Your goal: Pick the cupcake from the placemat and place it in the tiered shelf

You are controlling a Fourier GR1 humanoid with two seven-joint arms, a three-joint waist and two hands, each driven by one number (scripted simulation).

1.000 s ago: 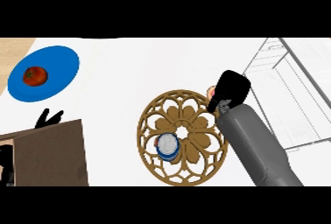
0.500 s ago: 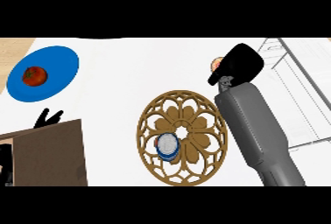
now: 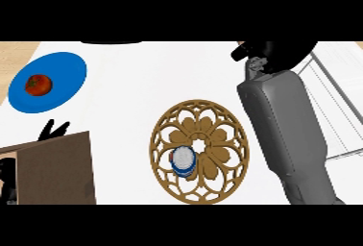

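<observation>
Since the earlier frames the right hand [image 3: 278, 52] has travelled up and away from the placemat [image 3: 200, 152], and the small orange-brown cupcake that showed at its fingers then is now out of sight. The hand sits at the top of the view with its fingers curled inward; whether the cupcake is inside that curl cannot be told, since nothing of it shows. One grey right forearm [image 3: 287, 134] runs from the lower edge up to that hand.

Just right of the hand and forearm stands one tiered shelf [image 3: 333, 96], a pale wire frame on the white counter [image 3: 135, 96]. The hand is at the shelf's upper left corner; contact cannot be judged.

Well below and left of the hand lies the one round, gold, openwork placemat. On its lower left part sits one small blue-and-white round item [image 3: 184, 160], upright, too small to name further.

Far left of the hand, one blue plate [image 3: 67, 72] lies on the counter, with one red tomato [image 3: 38, 85] on its left part.

Lower left, the left hand [image 3: 53, 129] shows only as dark fingertips pointing up, straight and apart, resting behind one brown box [image 3: 50, 173] at the view's edge.
</observation>
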